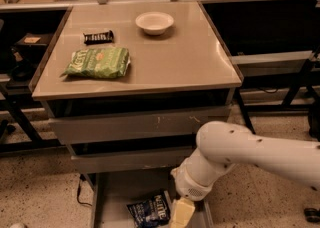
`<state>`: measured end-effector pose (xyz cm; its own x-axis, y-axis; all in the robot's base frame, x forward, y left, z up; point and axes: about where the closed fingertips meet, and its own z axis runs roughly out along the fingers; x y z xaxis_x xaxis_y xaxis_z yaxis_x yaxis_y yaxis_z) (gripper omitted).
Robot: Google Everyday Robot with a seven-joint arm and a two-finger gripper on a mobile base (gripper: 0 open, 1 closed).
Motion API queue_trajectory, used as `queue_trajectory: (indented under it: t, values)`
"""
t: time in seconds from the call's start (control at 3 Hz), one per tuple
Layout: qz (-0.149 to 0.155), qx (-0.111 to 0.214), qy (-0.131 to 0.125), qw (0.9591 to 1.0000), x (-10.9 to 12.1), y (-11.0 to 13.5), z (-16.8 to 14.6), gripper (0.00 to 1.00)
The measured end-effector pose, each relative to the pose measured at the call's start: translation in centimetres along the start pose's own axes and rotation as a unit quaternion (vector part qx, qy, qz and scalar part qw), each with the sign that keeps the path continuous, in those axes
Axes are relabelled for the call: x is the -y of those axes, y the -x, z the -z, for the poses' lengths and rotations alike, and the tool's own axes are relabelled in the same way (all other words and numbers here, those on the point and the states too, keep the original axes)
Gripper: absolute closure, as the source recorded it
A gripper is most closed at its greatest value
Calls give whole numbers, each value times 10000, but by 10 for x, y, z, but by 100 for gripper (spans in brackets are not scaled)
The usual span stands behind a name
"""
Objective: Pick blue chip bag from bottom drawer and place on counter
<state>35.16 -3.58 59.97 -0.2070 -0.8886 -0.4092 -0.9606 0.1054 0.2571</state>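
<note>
The blue chip bag lies on the floor of the open bottom drawer, near its front. My white arm comes in from the right and reaches down into the drawer. My gripper is at the frame's bottom edge, just right of the bag and touching or nearly touching its right edge; only its cream upper part shows. The counter is the beige top of the cabinet above.
On the counter lie a green chip bag, a small black candy bar and a white bowl. Two upper grey drawers stick out slightly above the bottom one. A cluttered desk runs along the back.
</note>
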Motion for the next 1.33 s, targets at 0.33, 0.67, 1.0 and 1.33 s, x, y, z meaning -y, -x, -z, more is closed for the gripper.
queue_trajectory:
  t: [0.33,0.67,1.0,1.33]
  values:
    - [-325,311,270,9986,11,-9,-74,0]
    - [-509,599,454,9959,27,-16,-131,0]
    - [-565,783,584,9936,41,-19,-169,0]
    - [-606,800,665,9927,38,-21,-176,0]
